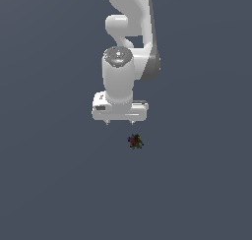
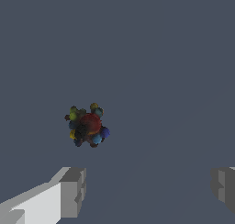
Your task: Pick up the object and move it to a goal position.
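Gripper point(image 1: 119, 122): fingers spread apart, nothing between; object point(image 1: 135, 141) near, untouched, free on all sides; surface point(image 1: 49, 185) plain grey-blue.

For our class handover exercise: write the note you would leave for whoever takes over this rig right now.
Pincer: open, empty, fingers spread wide.
Object: small dark lump with coloured specks, lying on the grey floor, untouched. In the exterior view it sits just below the pincer and slightly to that view's right; in the wrist view it is not between the fingers.
Done: nothing grasped.
Left: line up over the object, descend, close, lift, carry to goal. No goal marker visible.
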`<action>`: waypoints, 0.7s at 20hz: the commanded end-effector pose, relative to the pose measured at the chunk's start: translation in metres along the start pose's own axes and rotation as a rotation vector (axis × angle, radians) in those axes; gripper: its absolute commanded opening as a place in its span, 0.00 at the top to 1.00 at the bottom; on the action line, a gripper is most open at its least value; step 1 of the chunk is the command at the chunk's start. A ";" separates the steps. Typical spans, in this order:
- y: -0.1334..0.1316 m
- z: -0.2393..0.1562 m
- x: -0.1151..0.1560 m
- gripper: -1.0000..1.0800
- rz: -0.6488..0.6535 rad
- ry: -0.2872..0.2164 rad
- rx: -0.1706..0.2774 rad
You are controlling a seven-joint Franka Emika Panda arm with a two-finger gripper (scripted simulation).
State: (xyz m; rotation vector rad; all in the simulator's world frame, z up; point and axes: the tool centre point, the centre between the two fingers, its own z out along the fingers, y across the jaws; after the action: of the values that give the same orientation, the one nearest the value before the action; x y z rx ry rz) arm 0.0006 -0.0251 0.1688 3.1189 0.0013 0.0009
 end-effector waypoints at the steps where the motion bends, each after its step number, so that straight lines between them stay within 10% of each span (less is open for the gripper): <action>1: 0.000 0.000 0.000 0.04 0.000 0.000 0.000; 14: -0.002 -0.010 0.008 0.04 -0.013 0.021 0.021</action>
State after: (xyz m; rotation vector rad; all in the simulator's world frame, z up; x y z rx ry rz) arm 0.0084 -0.0231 0.1781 3.1390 0.0229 0.0331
